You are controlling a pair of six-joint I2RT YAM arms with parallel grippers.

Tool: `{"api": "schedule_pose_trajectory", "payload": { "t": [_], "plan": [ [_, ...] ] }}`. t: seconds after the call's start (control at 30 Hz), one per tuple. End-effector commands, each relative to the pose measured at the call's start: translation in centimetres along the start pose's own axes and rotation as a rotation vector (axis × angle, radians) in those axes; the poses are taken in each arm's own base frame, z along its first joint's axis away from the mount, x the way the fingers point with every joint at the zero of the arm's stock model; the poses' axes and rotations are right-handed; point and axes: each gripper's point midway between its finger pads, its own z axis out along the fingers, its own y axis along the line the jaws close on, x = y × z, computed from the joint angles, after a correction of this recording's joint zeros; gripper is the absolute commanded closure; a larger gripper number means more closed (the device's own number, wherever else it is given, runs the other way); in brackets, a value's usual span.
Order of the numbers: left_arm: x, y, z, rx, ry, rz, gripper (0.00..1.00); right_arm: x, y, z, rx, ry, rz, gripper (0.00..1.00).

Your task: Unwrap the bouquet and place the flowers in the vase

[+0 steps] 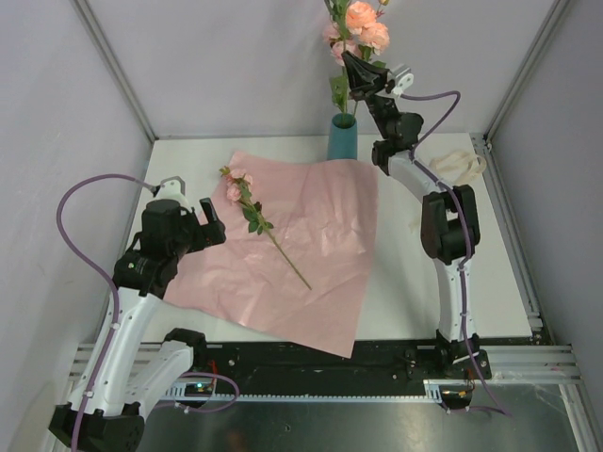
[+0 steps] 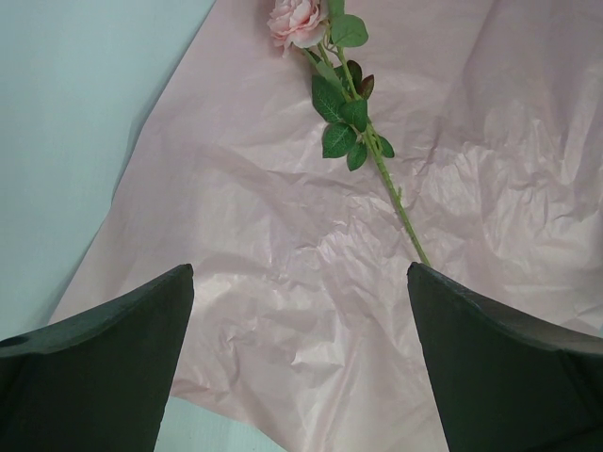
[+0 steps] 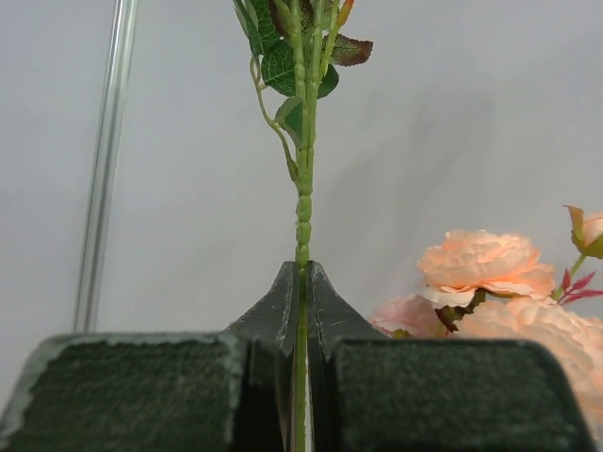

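The bouquet is unwrapped: its lilac-pink paper [image 1: 301, 245] lies flat on the table. One pink rose [image 1: 247, 202] on a long stem rests on the sheet, and the left wrist view shows it as rose [image 2: 297, 21] ahead of the fingers. My left gripper [image 1: 209, 226] hovers open over the paper's left edge [image 2: 300, 311], holding nothing. The teal vase [image 1: 343, 137] stands at the back. Above it, my right gripper [image 1: 356, 77] is shut on a green flower stem [image 3: 303, 217]. Peach and pink flowers [image 1: 360, 28] stand beside it, also seen as blooms [image 3: 485, 268].
A cream ribbon loop [image 1: 459, 166] lies at the back right of the white table [image 1: 424, 282], beside the right arm. Grey walls and metal frame posts enclose the table on three sides.
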Motion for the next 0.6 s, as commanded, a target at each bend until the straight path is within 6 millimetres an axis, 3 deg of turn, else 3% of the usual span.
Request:
{"api": "schedule_pose_trajectory", "payload": {
  "t": [0.0,0.2,0.47,0.57],
  "plan": [
    [-0.5,0.1,0.2,-0.002,-0.023,0.001,0.0,0.1,-1.7,-0.2,-0.006,-0.051,-0.062,1.0],
    [-0.3,0.1,0.4,-0.004,-0.011,0.004,0.0,2.7,-2.4,-1.7,0.028,-0.007,-0.034,1.0],
    [-0.4,0.2,0.4,-0.013,-0.015,0.003,0.0,6.0,-1.5,-5.9,0.118,0.067,0.046,0.99],
    [-0.4,0.3,0.4,-0.013,-0.018,0.002,0.0,6.4,-1.5,-7.1,0.15,0.086,0.059,0.96]
  ]
}}
